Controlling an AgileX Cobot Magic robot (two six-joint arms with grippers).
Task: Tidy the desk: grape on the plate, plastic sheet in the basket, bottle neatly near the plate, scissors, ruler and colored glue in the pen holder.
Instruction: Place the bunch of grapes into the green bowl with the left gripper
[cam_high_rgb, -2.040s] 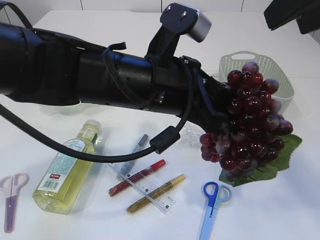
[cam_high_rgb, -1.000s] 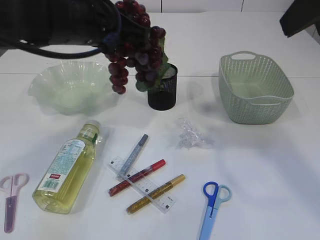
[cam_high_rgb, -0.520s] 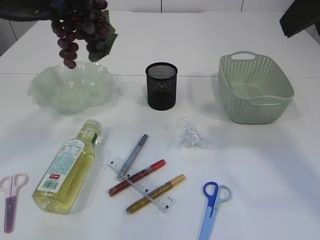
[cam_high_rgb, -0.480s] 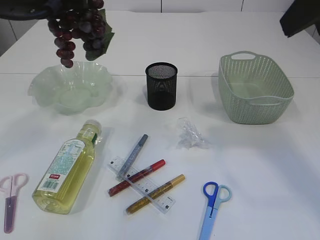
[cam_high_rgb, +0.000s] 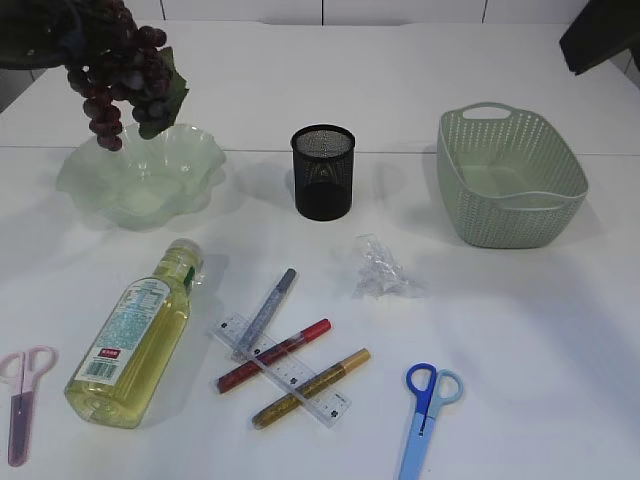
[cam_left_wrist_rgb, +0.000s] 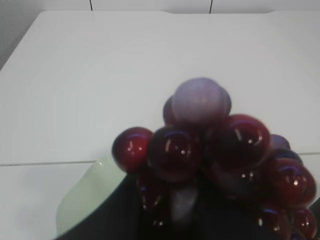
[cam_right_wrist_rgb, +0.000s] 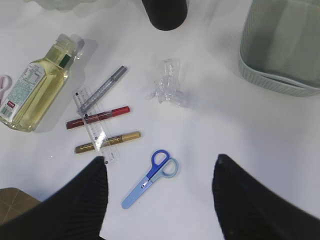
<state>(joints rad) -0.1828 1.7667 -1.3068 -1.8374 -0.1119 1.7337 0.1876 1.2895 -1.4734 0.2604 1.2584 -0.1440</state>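
**Grape bunch hangs over the plate**

The left gripper (cam_left_wrist_rgb: 175, 220) pinches the stem of the grape bunch (cam_high_rgb: 118, 72) and holds it in the air above the back left part of the pale green wavy plate (cam_high_rgb: 190, 165); the lowest grapes hang just over the rim, and whether they touch it cannot be told. In the left wrist view the grapes fill the foreground with the plate's edge below them.

The right gripper (cam_right_wrist_rgb: 160, 192) hangs high over the counter (cam_high_rgb: 520, 330) with its jaws spread wide and nothing between them.

On the counter, the bottle (cam_high_rgb: 135, 340) lies on its side in front of the plate. Beside it the clear ruler (cam_high_rgb: 300, 380) lies under three glue pens: silver (cam_high_rgb: 266, 311), red (cam_high_rgb: 274, 355) and gold (cam_high_rgb: 311, 387). The blue scissors (cam_high_rgb: 425, 408) lie to the right, the pink scissors (cam_high_rgb: 22, 398) at the far left edge. The crumpled plastic sheet (cam_high_rgb: 380, 270) sits between the black mesh pen holder (cam_high_rgb: 323, 172) and the green basket (cam_high_rgb: 510, 180).
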